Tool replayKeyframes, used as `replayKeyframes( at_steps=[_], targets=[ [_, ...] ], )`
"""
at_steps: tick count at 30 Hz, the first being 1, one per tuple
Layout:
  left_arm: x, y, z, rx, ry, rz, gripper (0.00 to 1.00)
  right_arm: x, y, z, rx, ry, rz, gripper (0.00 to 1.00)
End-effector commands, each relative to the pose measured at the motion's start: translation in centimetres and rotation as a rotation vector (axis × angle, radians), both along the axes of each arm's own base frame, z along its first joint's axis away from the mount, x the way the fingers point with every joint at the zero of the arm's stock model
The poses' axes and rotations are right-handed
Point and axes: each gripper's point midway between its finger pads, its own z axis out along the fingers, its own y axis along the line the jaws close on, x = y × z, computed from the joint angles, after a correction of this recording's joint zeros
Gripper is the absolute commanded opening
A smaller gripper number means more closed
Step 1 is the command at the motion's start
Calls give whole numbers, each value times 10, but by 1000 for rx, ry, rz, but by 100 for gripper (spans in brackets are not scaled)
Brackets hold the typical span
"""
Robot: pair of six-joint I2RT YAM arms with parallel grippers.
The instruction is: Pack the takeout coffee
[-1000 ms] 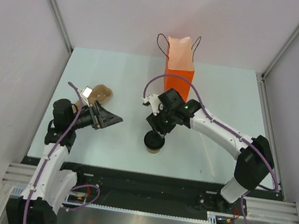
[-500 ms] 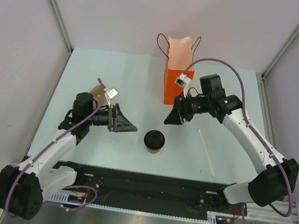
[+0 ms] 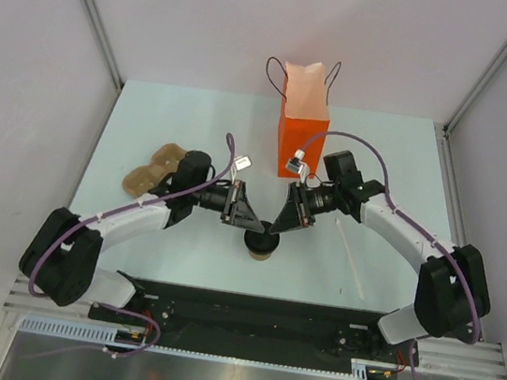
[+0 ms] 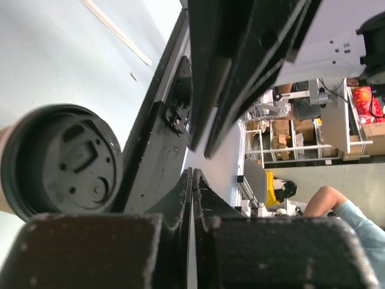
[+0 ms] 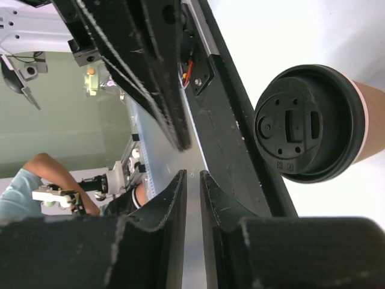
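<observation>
Both arms have swung inward within the last second. Our left fingers and right fingers now flank the coffee cup, which stands lidded on the counter, near of the orange bag. Left fingers are pressed together, right nearly so; neither pinches anything. Likely a two-arm approach; packing hasn't begun.

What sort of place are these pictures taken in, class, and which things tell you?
Probably a robotics lab or workshop: two arms bolted to a walled test table, storage shelves with boxes behind, and a seated person nearby.
</observation>
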Motion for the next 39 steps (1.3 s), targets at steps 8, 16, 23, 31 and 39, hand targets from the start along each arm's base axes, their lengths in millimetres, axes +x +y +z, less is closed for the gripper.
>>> replayKeyframes(
  at_steps=[8,16,23,31,39],
  targets=[
    [15,-12,-9,-2,70,-11,0,11,14,-25,15,118,12,15],
    [16,-12,-42,55,176,0,0,15,15,-49,-33,172,-5,14],
    [22,-15,-56,77,209,-1,0,17,12,-72,-92,184,-20,14],
    [27,-10,-79,136,251,25,0,27,5,-94,-149,226,-65,15],
    [29,-7,-100,176,308,38,0,30,2,-118,-212,264,-93,15]
  ],
)
